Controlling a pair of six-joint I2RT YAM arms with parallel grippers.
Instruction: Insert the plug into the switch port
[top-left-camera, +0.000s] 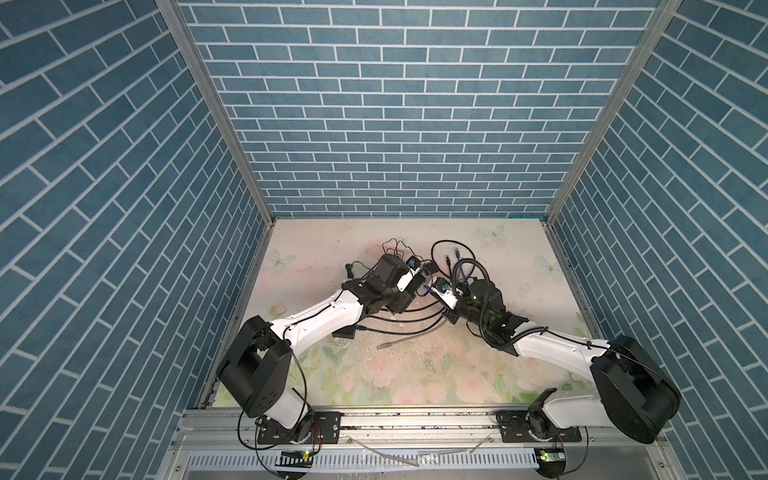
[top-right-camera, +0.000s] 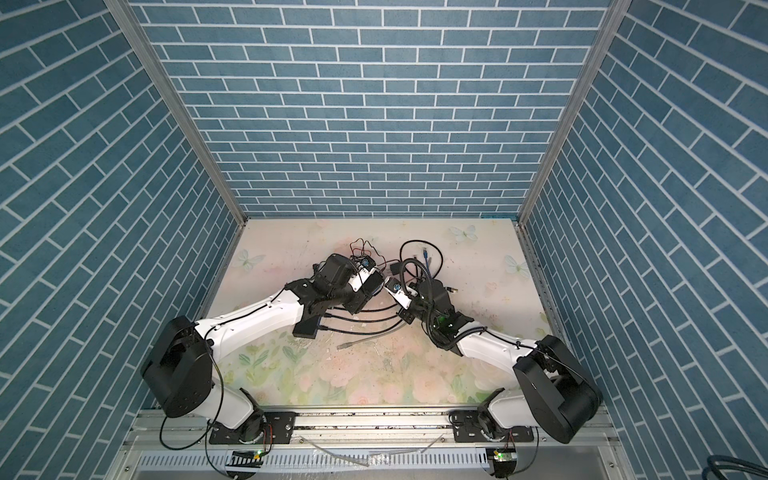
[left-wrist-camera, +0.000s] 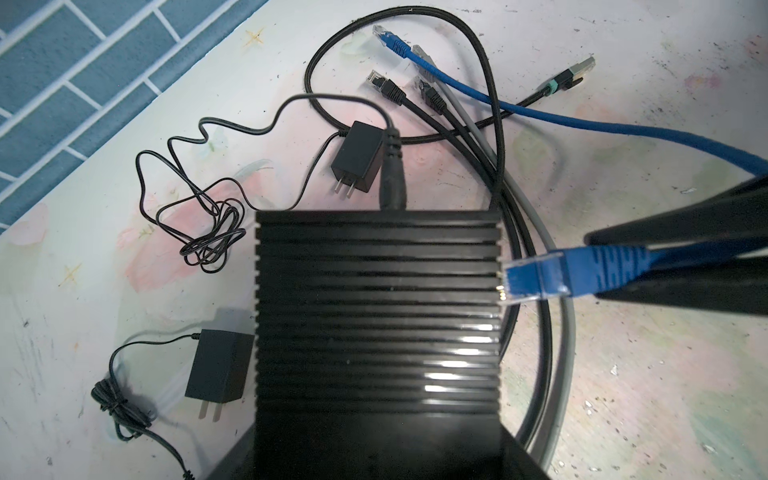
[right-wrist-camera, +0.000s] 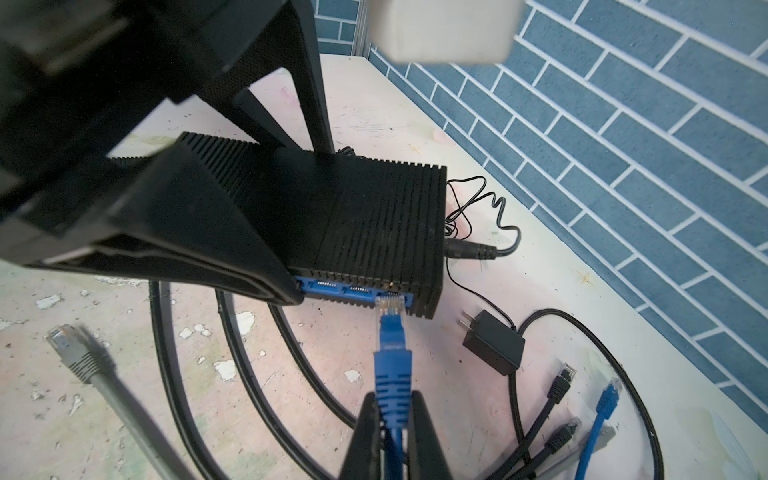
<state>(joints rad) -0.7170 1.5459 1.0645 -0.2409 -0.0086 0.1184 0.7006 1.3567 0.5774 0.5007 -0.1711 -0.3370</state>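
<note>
Alignment check. Right gripper (right-wrist-camera: 392, 401) pinches the blue plug (right-wrist-camera: 390, 320) by its ribbed boot, with the clear tip sticking out ahead of the fingers. Left gripper (right-wrist-camera: 307, 220) straddles the switch (right-wrist-camera: 374, 216), one finger down each long side. It looks clamped on, bracing the switch above the table mid-scene.

Port row (right-wrist-camera: 353, 293) faces right, toward the right arm, so that arm makes the move and the left only braces. Plug tip sits at the mouth of the end port, the one nearest the power jack (right-wrist-camera: 469, 250) corner. Touching or barely entered, can't tell which; most of the clear body is outside.

Long axis runs right-to-left, close to square with the port face, though the left wrist view shows a slight skew. My read on the next move: small yaw trim, then a straight push left along that axis.

Risk: tip catches the port edge and shoves the switch if the brace slips. Left finger on the port side covers the nearer ports, not the target. Spare cables (right-wrist-camera: 559, 384) and power adapter (right-wrist-camera: 492, 340) lie on the far side, off the push line.
</note>
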